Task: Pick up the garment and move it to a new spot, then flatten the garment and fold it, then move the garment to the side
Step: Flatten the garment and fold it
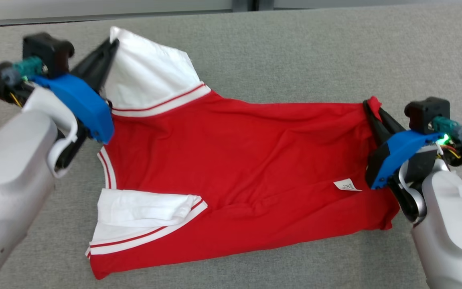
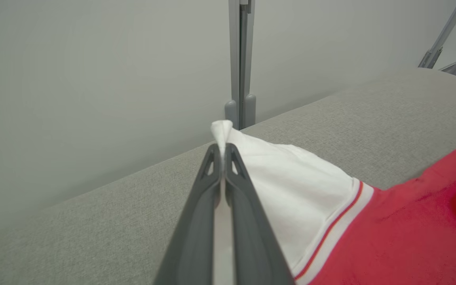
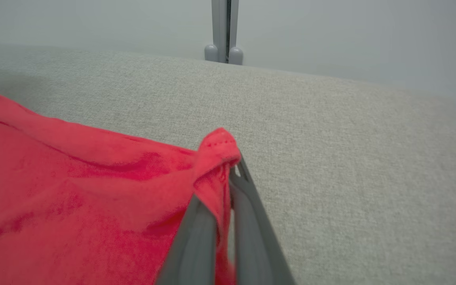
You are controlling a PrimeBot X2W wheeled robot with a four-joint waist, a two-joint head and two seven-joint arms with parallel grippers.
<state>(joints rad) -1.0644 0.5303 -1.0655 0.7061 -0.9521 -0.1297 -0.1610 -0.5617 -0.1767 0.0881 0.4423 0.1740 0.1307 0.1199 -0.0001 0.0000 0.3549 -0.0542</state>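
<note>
Pale left forearm (image 1: 6,168) and right forearm (image 1: 451,224) rise from the lower corners, angled inward over the grey surface (image 1: 335,52). Between them the red garment (image 1: 235,152) lies spread across the surface's middle. Left gripper (image 1: 112,42) is clamped on the far tip of the white sleeve (image 1: 146,76); right gripper (image 1: 369,105) pinches the red hem corner nearer the far edge.

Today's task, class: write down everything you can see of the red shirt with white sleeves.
The shirt looks like soft red knit cloth, with white sleeves trimmed in red and white stripes. It lies spread and wrinkled on the grey fabric surface. The left gripper pinches the tip of the far sleeve, and the right gripper pinches a red hem corner. The near sleeve lies partly folded over. A small white label shows near the hem.
</note>
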